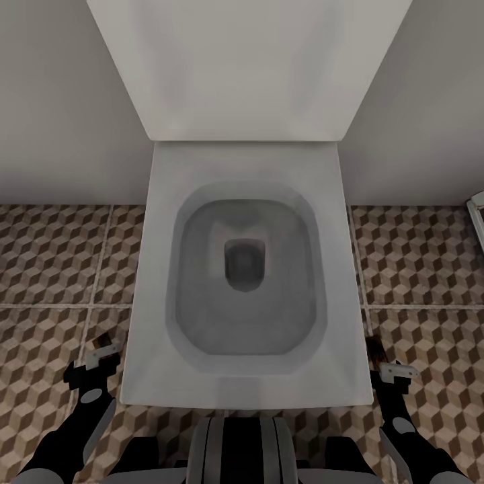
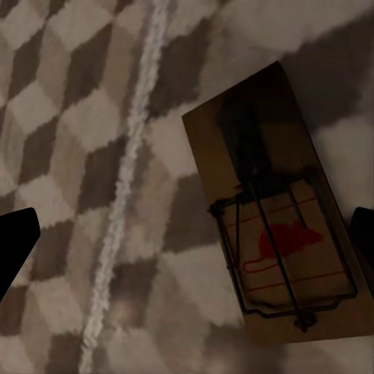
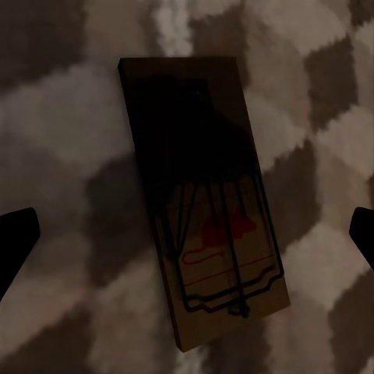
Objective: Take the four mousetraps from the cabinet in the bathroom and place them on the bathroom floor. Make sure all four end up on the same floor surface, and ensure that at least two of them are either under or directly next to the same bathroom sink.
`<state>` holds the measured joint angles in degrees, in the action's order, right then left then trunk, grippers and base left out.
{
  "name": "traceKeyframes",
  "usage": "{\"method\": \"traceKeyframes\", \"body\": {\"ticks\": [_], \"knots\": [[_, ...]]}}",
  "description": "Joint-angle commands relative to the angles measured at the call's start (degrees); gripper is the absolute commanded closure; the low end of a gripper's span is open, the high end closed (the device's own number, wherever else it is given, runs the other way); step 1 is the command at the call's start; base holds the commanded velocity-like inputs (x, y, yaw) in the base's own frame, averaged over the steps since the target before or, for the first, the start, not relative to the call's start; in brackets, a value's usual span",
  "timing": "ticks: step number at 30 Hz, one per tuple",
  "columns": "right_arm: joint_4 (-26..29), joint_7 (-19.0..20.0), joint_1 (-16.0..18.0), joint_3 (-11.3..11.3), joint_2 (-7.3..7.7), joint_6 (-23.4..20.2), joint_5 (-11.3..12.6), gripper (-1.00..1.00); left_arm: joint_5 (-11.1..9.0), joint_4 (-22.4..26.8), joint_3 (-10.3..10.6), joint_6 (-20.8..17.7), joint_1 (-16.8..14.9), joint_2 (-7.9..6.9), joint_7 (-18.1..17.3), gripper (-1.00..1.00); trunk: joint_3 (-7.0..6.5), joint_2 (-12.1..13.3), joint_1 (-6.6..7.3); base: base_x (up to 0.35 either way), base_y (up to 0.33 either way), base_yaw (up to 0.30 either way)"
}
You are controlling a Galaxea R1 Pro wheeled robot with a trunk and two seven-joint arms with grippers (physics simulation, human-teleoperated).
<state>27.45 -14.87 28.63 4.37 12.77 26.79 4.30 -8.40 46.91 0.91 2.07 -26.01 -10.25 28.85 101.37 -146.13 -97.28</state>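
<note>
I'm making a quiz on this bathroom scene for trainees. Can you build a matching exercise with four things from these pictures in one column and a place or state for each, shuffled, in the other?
Things:
1. toilet
2. left gripper
3. right gripper
4. mousetrap in the left wrist view

Places or states:
A. over the tiles at the toilet's right side in the head view
B. white, lid up, in the middle between both arms
C. flat wooden piece with a wire frame and a red mouse print
D. over the tiles at the toilet's left side in the head view

Pairs: 1-B, 2-D, 3-A, 4-C
</note>
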Motion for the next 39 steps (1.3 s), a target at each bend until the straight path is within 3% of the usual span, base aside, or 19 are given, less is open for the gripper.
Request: {"method": "traceKeyframes", "body": {"ticks": [1,27,39], "knots": [[-0.03,-0.33,0.03,0.47,0.07,0.19,0.45,-1.0,-0.59,0.03,0.12,0.21,-0.01,-0.01,0.15,-1.0,0.03,-0.01,0.01,0.0,0.0,0.0],[0.0,-0.33,0.03,0.47,0.07,0.19,0.45,-1.0,-0.74,0.03,0.15,0.13,0.03,0.23,0.39,-1.0,0.03,-0.01,0.01,-0.004,0.0,0.0],[-0.03,-0.33,0.03,0.47,0.07,0.19,0.45,-1.0,-0.74,0.02,0.15,0.21,0.06,0.23,0.34,-1.0,0.03,-0.01,0.01,-0.256,0.0,0.0]]}}
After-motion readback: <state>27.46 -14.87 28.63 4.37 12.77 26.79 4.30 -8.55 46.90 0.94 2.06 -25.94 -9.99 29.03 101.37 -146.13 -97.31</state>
